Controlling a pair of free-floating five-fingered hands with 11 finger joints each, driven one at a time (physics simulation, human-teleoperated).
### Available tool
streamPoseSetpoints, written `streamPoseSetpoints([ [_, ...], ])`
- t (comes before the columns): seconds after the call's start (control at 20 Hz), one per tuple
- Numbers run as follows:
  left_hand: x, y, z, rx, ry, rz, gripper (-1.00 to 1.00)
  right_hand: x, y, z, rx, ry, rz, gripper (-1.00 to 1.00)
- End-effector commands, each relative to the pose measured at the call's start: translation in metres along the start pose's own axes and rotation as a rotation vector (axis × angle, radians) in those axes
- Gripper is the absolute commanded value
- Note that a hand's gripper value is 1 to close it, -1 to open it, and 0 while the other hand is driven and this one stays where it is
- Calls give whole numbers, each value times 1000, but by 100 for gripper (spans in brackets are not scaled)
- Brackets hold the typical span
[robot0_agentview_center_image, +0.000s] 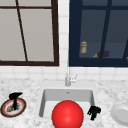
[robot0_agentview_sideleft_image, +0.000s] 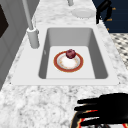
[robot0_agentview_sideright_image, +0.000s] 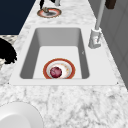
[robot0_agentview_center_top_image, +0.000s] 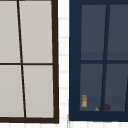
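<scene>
Two black hands hang over the counter. Left hand (robot0_agentview_center_image: 15, 98) hovers above a red-rimmed plate (robot0_agentview_center_image: 22, 108) on the marble left of the sink (robot0_agentview_sideleft_image: 100, 57), fingers straight and spread, gripping nothing; the left side view confirms this (robot0_agentview_sideleft_image: 110, 108). Right hand (robot0_agentview_center_image: 94, 112) sits at the sink's front right corner, fingers curled, holding nothing, near a white bowl (robot0_agentview_center_image: 120, 114). Inside the basin a second red-rimmed plate (robot0_agentview_sideleft_image: 62, 65) carries a dark red fruit (robot0_agentview_sideleft_image: 70, 53). Faucet (robot0_agentview_center_image: 68, 78) stands behind.
</scene>
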Motion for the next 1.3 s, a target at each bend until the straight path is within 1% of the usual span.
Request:
streamPoseSetpoints([
  [0.0,2,-8,16,-71,69,55,-100,0,0,0,0,0,0,0],
  [0.05,4,-9,21,-83,67,68,-100,0,0,0,0,0,0,0],
  [0.1,8,-13,26,-88,58,80,-100,0,0,0,0,0,0,0],
  [0.15,11,-17,32,-87,58,85,-100,0,0,0,0,0,0,0],
  [0.2,15,-25,39,-78,48,79,-100,0,0,0,0,0,0,0],
  [0.25,17,-30,45,-75,44,78,-100,0,0,0,0,0,0,0],
  [0.3,19,-35,52,-65,37,80,-100,0,0,0,0,0,0,0],
  [0.35,21,-39,59,-54,21,76,-100,0,0,0,0,0,0,0],
  [0.4,21,-46,66,-56,8,60,-100,0,0,0,0,0,0,0],
  [0.45,17,-53,73,-61,2,59,-100,0,0,0,0,0,0,0],
  [0.5,12,-58,74,-65,12,64,-100,0,0,0,0,0,0,0],
  [0.55,9,-58,76,-41,12,34,-100,0,0,0,0,0,0,0],
  [0.6,5,-58,80,-35,24,42,-100,0,0,0,0,0,0,0],
  [0.7,-2,-54,85,-22,18,55,-100,0,0,0,0,0,0,0],
  [0.75,-3,-54,86,-27,25,74,-100,0,0,0,0,0,0,0],
  [0.85,-10,-48,92,-15,25,133,-100,0,0,0,0,0,0,0],
  [0.9,-12,-46,93,-10,23,158,-100,0,0,0,0,0,0,0],
  [0.95,-13,-44,93,-10,23,175,-100,0,0,0,0,0,0,0],
  [1.25,-21,-37,94,-5,16,225,-100,0,0,0,0,0,0,0],
])
